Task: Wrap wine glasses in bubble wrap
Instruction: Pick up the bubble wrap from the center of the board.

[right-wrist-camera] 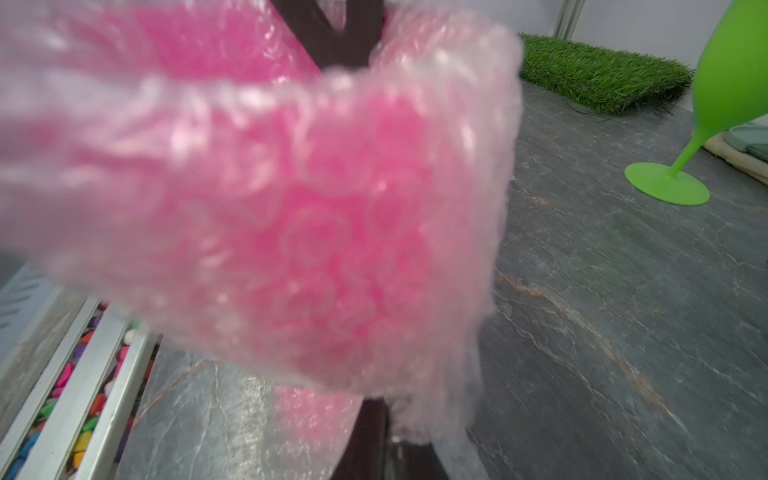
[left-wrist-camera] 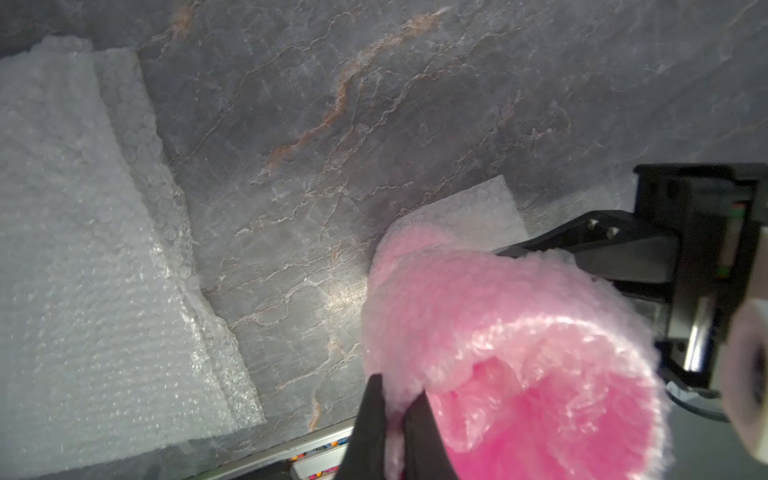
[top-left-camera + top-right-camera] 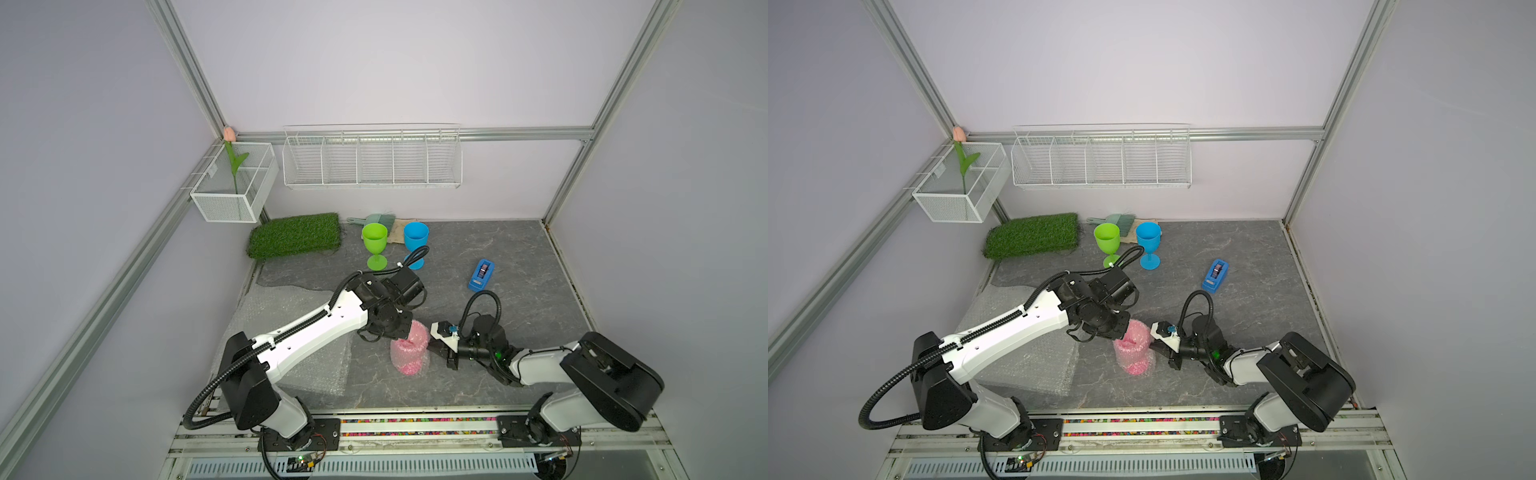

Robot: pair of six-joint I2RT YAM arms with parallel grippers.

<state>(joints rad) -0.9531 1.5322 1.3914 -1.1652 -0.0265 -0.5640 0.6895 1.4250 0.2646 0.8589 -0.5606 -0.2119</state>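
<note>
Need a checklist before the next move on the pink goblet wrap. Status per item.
1. Left gripper pinching the clear bubble wrap on the hot pink plastic goblet: ok, shut on the wrap at the rim.
2. Right gripper grip: ok, pinching the wrap.
3. Wrap taped shut: cannot tell; blue tape dispenser sits apart.
4. Lime green goblet and sky blue goblet wrapped: not ok, both bare.
5. Spare bubble wrap sheets available: ok, flat under the left arm.

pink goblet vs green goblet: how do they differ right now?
The pink goblet is sheathed in bubble wrap; the green goblet is bare. The left gripper pinches the pink goblet's wrap; nothing touches the green goblet. Both are mouth-up.
</note>
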